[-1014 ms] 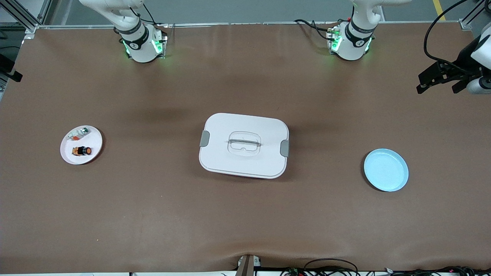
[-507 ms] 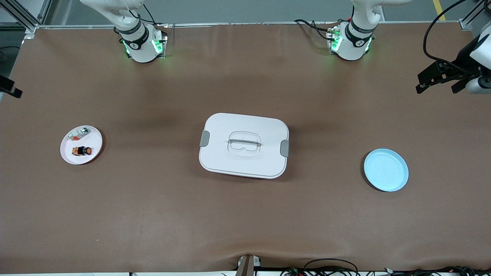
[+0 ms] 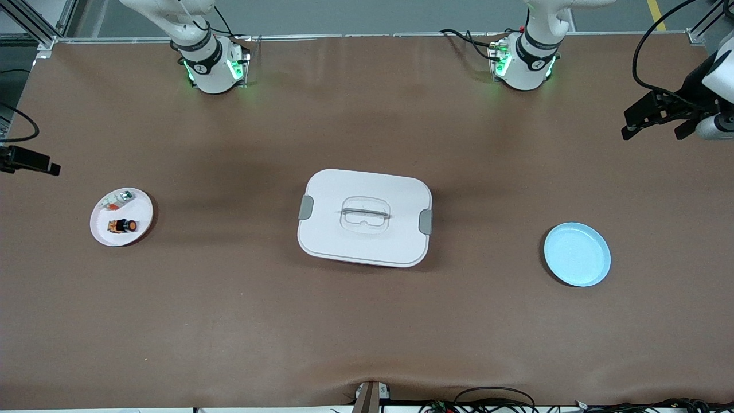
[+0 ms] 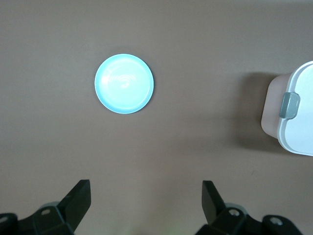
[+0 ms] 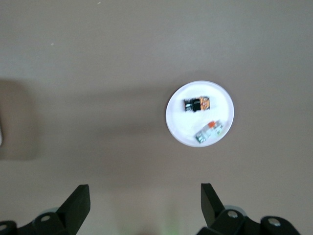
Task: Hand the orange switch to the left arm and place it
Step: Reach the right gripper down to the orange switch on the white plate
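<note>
The orange switch point(image 3: 124, 226) lies on a small white plate point(image 3: 141, 210) toward the right arm's end of the table, beside a whitish-green part point(image 3: 121, 199). In the right wrist view the switch point(image 5: 198, 104) and plate point(image 5: 180, 122) show ahead of the open, empty right gripper point(image 5: 144, 192). The right gripper point(image 3: 35, 162) hangs at the table's edge, apart from the plate. The white box point(image 3: 365, 217) stands mid-table; its clipped end point(image 4: 293, 115) shows in the left wrist view. The left gripper point(image 3: 654, 133) is open and empty point(image 4: 146, 191), up at the left arm's end.
A light blue plate point(image 3: 577, 254) sits empty toward the left arm's end, nearer to the front camera than the left gripper; it also shows in the left wrist view point(image 4: 124, 83). Brown mat covers the table. Cables lie along the front edge.
The right gripper has moved in from the table's edge toward the white plate. The left gripper has barely moved. Nothing on the table has shifted.
</note>
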Tool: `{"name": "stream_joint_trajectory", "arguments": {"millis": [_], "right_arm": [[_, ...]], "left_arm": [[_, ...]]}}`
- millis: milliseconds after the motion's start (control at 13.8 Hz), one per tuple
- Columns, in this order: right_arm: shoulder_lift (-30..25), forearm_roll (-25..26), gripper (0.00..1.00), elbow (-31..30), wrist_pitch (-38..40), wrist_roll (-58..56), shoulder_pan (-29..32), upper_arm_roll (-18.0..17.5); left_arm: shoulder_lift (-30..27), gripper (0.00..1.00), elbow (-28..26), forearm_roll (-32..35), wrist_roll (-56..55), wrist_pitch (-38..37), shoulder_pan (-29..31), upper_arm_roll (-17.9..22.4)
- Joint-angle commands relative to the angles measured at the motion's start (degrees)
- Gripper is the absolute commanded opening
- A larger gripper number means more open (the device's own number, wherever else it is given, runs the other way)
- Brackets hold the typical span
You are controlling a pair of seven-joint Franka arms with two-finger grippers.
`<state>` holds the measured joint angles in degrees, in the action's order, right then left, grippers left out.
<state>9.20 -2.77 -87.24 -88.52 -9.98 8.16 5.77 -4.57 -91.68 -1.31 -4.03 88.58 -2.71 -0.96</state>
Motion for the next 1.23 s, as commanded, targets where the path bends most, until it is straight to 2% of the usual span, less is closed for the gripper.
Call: {"name": "stream_joint_trajectory", "arguments": {"millis": [0, 145, 434, 579, 724, 1158], "right_arm": [[-0.3, 2.0, 1.0, -7.8, -8.2, -7.6, 2.5, -0.5], [-0.3, 2.0, 1.0, -13.7, -15.3, -12.8, 5.1, -0.5], [-1.4, 2.1, 1.0, -27.1, -30.4, -14.2, 6.2, -0.5], [-1.1, 2.1, 1.0, -31.2, -37.0, -17.2, 6.6, -0.5], [0.5, 2.2, 1.0, -33.2, -43.2, -18.8, 6.7, -0.5], [10.7, 2.2, 1.0, -32.4, -54.5, -21.1, 7.5, -0.5]], "left_arm": [[0.6, 1.0, 1.4, -0.9, 1.0, -1.4, 0.4, -0.2], [0.6, 1.0, 1.4, -0.9, 1.0, -1.4, 0.4, -0.2], [0.7, 1.0, 1.4, -0.9, 1.2, -1.4, 1.0, -0.1], [0.7, 1.0, 1.4, -0.9, 1.3, -1.4, 1.0, -0.1], [0.8, 1.0, 1.4, -0.9, 1.2, -1.4, 0.9, -0.1], [0.8, 1.0, 1.4, -0.9, 1.3, -1.4, 1.0, 0.0]]}}
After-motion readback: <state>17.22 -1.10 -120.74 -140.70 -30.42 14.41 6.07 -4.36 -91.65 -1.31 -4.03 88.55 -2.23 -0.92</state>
